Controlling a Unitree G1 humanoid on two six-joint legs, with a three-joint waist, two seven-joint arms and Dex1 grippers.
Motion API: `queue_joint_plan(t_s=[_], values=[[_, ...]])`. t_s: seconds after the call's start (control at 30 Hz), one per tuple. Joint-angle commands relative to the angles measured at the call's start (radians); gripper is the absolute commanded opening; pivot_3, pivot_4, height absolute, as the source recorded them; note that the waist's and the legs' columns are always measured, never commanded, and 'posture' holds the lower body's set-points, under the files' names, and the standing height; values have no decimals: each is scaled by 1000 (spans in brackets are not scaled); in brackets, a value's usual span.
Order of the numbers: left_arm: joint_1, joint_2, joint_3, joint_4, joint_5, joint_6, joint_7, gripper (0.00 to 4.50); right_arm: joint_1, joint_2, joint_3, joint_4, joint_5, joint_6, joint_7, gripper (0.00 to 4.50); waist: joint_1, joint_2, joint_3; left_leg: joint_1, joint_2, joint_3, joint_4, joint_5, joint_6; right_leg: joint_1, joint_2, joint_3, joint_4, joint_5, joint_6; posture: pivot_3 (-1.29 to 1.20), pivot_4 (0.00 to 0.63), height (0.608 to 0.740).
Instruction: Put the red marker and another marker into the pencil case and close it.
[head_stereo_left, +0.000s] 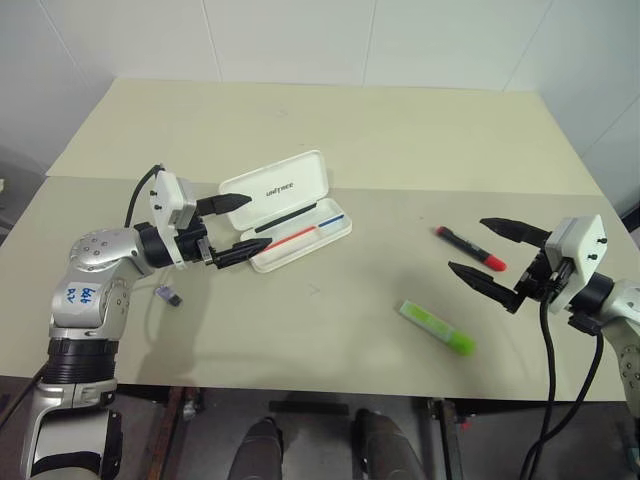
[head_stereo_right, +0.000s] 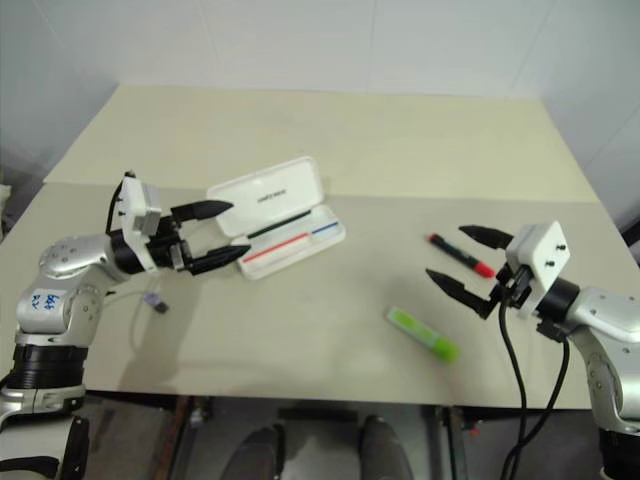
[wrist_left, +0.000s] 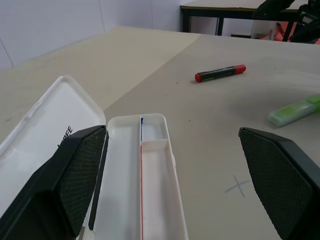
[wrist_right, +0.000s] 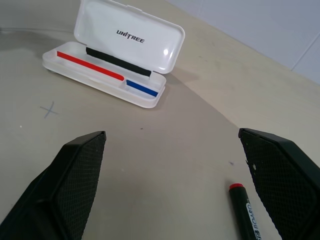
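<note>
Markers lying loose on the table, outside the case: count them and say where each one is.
2. The red marker lies near the right gripper, right of the open pencil case. The green highlighter lies nearer the table's front edge, apart from it. None looks hidden.

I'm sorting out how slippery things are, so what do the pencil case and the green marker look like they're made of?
The pencil case looks like hard white plastic with a glossy finish: its open lid shows a bright glare spot and keeps a stiff, rounded shape. The green marker seems to be plastic too, a pale, slightly see-through body with a solid lime cap; how glossy it is I can't tell.
</note>
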Motion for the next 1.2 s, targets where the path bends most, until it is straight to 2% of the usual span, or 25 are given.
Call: queue_joint_plan(t_s=[0.03, 0.43, 0.53, 0.73, 0.97, 1.2], values=[[-11, 13, 1, -20, 5, 3, -5, 4456, -26, 13, 13, -15, 4, -27, 1, 4500, 0, 0, 0, 0, 0, 0, 0, 0, 0, 0, 0, 0, 0, 0, 0, 0, 150, 740], [-1, 17, -11, -14, 31, -24, -33, 4456, -78, 76, 92, -14, -25, -56, -25, 4500, 0, 0, 0, 0, 0, 0, 0, 0, 0, 0, 0, 0, 1, 2, 4, 0, 150, 740], [22, 6, -30, -7, 51, -50, -41, 3842, -102, 102, 110, 13, -35, -85, -23, 4500, -1, 0, 0, 0, 0, 0, 0, 0, 0, 0, 0, 0, 0, 2, 4, 0, 150, 740], [52, -14, -63, -2, 90, -48, -6, 1861, -144, 122, 147, -26, -32, -68, -35, 4500, 0, 0, 0, 0, 0, 0, 0, 0, 0, 0, 0, 0, 1, 3, 5, 0, 150, 740], [91, -64, -131, 3, 183, -84, 60, 1861, -159, 122, 158, -51, -18, -71, -32, 4500, 2, 0, 0, 0, 0, 0, 0, 0, 0, 0, 0, 0, 1, 3, 6, 0, 150, 740], [99, -80, -164, 83, 250, -109, 90, 1861, -162, 147, 171, -125, -17, -54, -74, 4500, 0, 0, 0, 0, 0, 0, 0, 0, 0, -1, 0, 0, 2, 3, 6, 0, 150, 740]])
